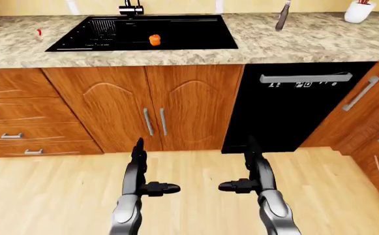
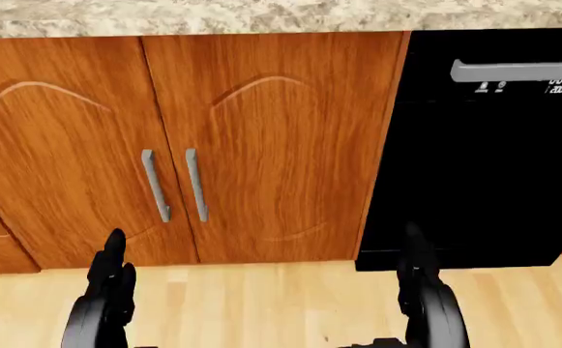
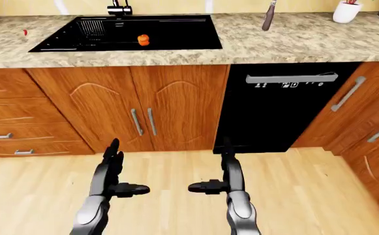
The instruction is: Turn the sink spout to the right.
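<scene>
- My left hand [image 1: 139,183] and right hand [image 1: 253,182] hang low over the pale wooden plank floor [image 1: 196,169], fingers close together, holding nothing, thumbs pointing at each other.
- Above them in the left-eye view stand the brown wooden cabinet doors [image 1: 147,107], with the black dishwasher front [image 1: 293,107] just right.
- The black rectangular sink basin [image 1: 176,32] sits in the speckled granite tabletop [image 1: 293,41]; a small orange object [image 1: 154,40] lies inside it.
- Only the dark sink spout base [image 1: 130,8] shows at the basin's top edge.
</scene>
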Controlling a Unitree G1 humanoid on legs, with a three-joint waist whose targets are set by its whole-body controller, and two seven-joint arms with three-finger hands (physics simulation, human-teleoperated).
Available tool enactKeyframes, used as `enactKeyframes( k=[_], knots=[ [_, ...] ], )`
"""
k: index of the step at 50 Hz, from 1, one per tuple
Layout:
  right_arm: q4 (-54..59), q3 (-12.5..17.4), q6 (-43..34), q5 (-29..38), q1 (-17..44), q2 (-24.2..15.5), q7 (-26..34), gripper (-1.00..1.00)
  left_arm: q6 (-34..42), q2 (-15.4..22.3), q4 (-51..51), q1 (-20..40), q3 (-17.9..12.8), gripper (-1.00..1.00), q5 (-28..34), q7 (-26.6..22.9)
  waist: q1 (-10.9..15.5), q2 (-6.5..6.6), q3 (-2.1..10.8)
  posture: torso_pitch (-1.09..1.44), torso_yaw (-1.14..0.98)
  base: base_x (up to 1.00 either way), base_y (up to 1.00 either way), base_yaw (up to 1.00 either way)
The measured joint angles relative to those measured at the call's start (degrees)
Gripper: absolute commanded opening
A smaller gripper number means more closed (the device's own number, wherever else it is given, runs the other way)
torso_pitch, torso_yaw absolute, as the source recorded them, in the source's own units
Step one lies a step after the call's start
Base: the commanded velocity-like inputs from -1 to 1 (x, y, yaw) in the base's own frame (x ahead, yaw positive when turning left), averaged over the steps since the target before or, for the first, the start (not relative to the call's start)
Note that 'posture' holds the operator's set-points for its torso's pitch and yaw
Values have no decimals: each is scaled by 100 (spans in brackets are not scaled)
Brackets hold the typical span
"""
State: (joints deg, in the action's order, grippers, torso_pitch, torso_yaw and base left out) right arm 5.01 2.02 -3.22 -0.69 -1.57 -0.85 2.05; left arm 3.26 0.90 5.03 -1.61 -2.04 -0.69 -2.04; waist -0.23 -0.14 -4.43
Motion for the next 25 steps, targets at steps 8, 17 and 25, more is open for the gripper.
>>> enactKeyframes(
  k=[8,17,25],
  knots=[
    [-191,-56,173,145,57,-18,-23,100,-364,-47,-242,-71,155,100,107,-11,49,-50,310,0,0,0,0,0],
    [-429,-53,45,185,-44,-8,21,100,-216,-31,-534,-133,80,100,90,4,44,-27,367,0,0,0,0,0],
    [-362,-77,8,306,-31,-15,-6,100,-152,-19,-574,-142,89,100,92,-47,39,-14,413,0,0,0,4,0]
  ],
)
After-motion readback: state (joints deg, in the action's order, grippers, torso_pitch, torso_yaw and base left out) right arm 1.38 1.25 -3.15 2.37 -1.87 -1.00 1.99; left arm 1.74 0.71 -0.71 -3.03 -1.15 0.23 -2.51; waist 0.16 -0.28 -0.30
